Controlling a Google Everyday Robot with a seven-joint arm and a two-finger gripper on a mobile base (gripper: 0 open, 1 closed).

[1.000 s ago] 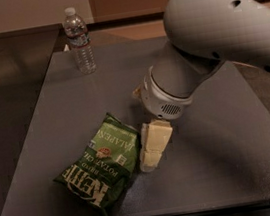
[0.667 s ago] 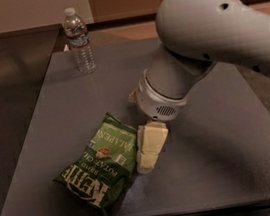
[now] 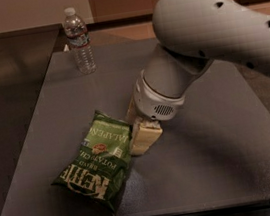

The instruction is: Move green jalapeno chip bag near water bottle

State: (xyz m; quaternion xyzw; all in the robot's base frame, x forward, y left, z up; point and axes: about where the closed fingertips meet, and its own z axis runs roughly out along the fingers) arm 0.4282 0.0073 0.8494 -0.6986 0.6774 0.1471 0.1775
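The green jalapeno chip bag (image 3: pixel 99 158) lies flat on the grey table (image 3: pixel 220 168), front left of centre, its lighter top end pointing up and right. The water bottle (image 3: pixel 79 40) stands upright at the table's far left, well apart from the bag. My gripper (image 3: pixel 136 125) hangs from the big grey arm (image 3: pixel 205 34) right at the bag's upper right corner, low over the table. Its cream fingers (image 3: pixel 145 137) stand apart, one nearer the camera and one behind, so it is open. It holds nothing. The wrist hides the finger bases.
The table's left edge borders a darker glossy counter (image 3: pixel 1 89). The arm's large body covers the table's right rear part. Bare table surface lies between the bag and the bottle.
The arm and gripper have shifted a little left, closer to the bag's upper right corner. The bag has shifted and turned a little; the bottle has not moved.
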